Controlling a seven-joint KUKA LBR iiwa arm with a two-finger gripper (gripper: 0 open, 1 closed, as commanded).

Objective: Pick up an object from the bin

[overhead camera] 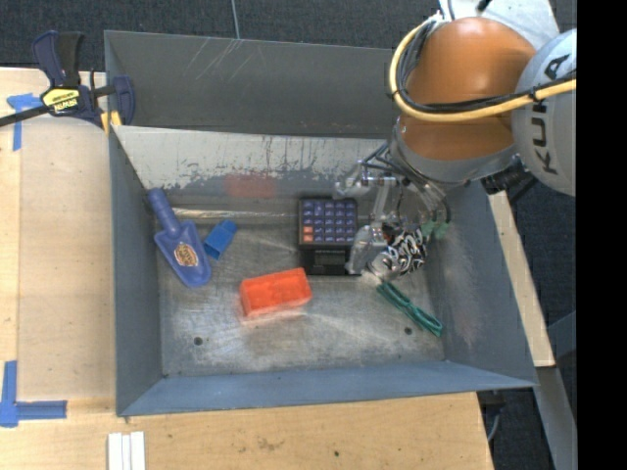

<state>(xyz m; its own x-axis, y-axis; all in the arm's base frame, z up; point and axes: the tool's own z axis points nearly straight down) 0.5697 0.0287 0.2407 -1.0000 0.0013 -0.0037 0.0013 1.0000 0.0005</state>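
Observation:
My gripper [380, 231] is low in the right part of the bin, just under the arm's orange cover. It sits between a black calculator with coloured keys [326, 225] on its left and a small black-and-white patterned thing [408, 253] on its right, close against both. A slim green tool [411, 309] lies on the floor just below the gripper, slanting down to the right.
An orange-red block [275, 293] lies at the middle of the bin floor. A blue scoop [179, 240] and a small blue piece [220, 237] lie at the left. The arm's body hides the bin's back right corner.

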